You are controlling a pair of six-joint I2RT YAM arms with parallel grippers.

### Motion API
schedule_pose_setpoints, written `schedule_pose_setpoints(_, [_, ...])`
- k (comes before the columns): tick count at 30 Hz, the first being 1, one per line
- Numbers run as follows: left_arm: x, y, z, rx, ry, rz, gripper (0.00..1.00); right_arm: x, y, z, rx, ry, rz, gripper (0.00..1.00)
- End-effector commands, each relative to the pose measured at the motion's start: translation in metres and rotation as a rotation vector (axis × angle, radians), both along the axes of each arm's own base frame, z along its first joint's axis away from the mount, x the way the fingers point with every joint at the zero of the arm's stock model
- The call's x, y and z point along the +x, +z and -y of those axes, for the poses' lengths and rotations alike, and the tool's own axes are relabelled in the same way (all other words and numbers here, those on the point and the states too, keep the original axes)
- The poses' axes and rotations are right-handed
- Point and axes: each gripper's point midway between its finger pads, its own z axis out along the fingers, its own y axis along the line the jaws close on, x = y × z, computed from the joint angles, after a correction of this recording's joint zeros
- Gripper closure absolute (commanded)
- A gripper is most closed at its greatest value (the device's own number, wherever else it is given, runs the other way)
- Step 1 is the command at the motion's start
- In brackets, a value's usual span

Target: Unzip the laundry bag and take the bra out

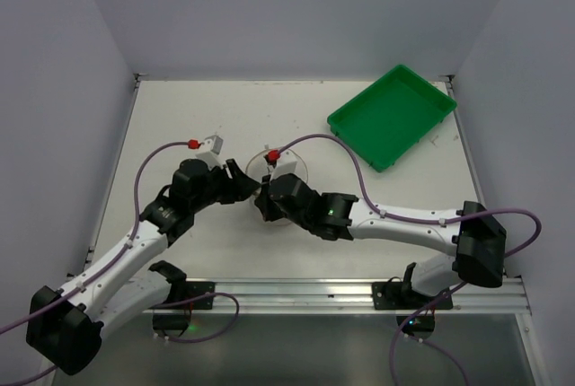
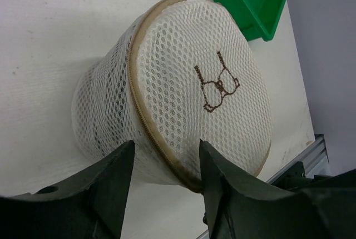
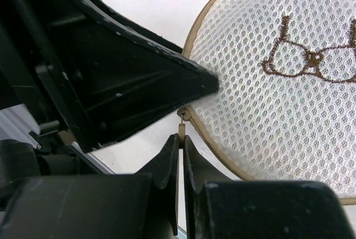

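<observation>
The weak point, as we read it, is the right gripper (image 3: 181, 139). It is clenched on the small tan pull (image 3: 181, 118) at the bag's rim, and only the very tips hold that thin tab. A tug out of line with the zip (image 2: 139, 111) could let it slide free or jam the slider on the curve. The second risk is the bag (image 2: 183, 83) itself: it is light, soft mesh, and with nothing anchoring it the whole thing may drag or flatten with the pull instead of opening. The anchor looks meant to be the left gripper (image 2: 166, 145), whose jaws stand apart astride the rim, one finger on the side wall, the other over the face near the bra drawing (image 2: 218, 88). In the right wrist view one left fingertip (image 3: 208, 82) touches the mesh, but we cannot tell whether the jaws truly clamp it. The two grippers are also crowded close, so a wide sweep could knock them together. The bag sits on the table (image 1: 180, 117), face up, zipped along the stretch we see, well apart from the tray (image 1: 393, 117); no bra shows. Both arms reach forward and bend inward, wrists low, meeting over the bag from opposite sides.
</observation>
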Motion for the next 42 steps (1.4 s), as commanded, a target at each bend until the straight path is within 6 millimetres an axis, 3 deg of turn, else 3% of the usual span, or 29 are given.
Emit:
schedule_pose_setpoints(1, [0.003, 0.018, 0.003, -0.055, 0.019, 0.044, 0.48, 0.005, 0.008, 0.000, 0.051, -0.033, 0.012, 1.00])
schedule_pose_setpoints(3, [0.004, 0.019, 0.006, -0.065, 0.011, 0.047, 0.65, 0.002, 0.005, 0.006, 0.053, -0.036, 0.004, 1.00])
schedule_pose_setpoints(4, [0.006, 0.021, 0.008, -0.073, 0.007, 0.054, 0.80, 0.000, 0.003, 0.009, 0.051, -0.035, 0.000, 1.00])
schedule_pose_setpoints(7, [0.009, 0.026, 0.010, -0.080, -0.004, 0.076, 1.00, -0.003, 0.003, 0.020, 0.053, -0.046, -0.004, 1.00])
schedule_pose_setpoints(18, [0.042, 0.031, 0.007, 0.077, -0.003, 0.178, 1.00, -0.020, -0.015, 0.059, 0.060, -0.076, -0.054, 1.00])
schedule_pose_setpoints(23, [0.062, 0.036, 0.006, 0.149, -0.010, 0.246, 1.00, -0.022, -0.012, 0.060, 0.080, -0.071, -0.055, 1.00])
schedule_pose_setpoints(27, [0.076, 0.053, 0.005, 0.167, -0.014, 0.341, 0.99, -0.023, -0.006, 0.046, 0.110, -0.041, -0.065, 1.00])
schedule_pose_setpoints(33, [0.091, 0.069, -0.011, 0.162, 0.061, 0.360, 0.74, -0.021, 0.010, 0.006, 0.166, 0.023, -0.075, 1.00])
schedule_pose_setpoints(35, [0.083, 0.070, -0.016, 0.127, 0.090, 0.336, 0.48, -0.015, 0.019, -0.002, 0.187, 0.023, -0.061, 1.00])
schedule_pose_setpoints(36, [0.079, 0.066, -0.019, 0.123, 0.104, 0.314, 0.36, -0.012, 0.015, -0.005, 0.171, 0.015, -0.057, 1.00])
schedule_pose_setpoints(37, [0.073, 0.061, -0.021, 0.102, 0.119, 0.283, 0.18, -0.009, 0.015, -0.007, 0.169, 0.010, -0.052, 1.00])
schedule_pose_setpoints(38, [0.067, 0.067, -0.023, 0.080, 0.130, 0.289, 0.11, -0.004, 0.025, -0.013, 0.199, 0.008, -0.038, 1.00])
schedule_pose_setpoints(40, [0.053, 0.048, -0.031, 0.090, 0.153, 0.193, 0.02, 0.002, 0.025, -0.016, 0.201, 0.005, -0.033, 1.00])
schedule_pose_setpoints(42, [0.042, 0.043, -0.036, 0.100, 0.152, 0.169, 0.02, 0.005, 0.027, -0.019, 0.207, 0.003, -0.027, 1.00])
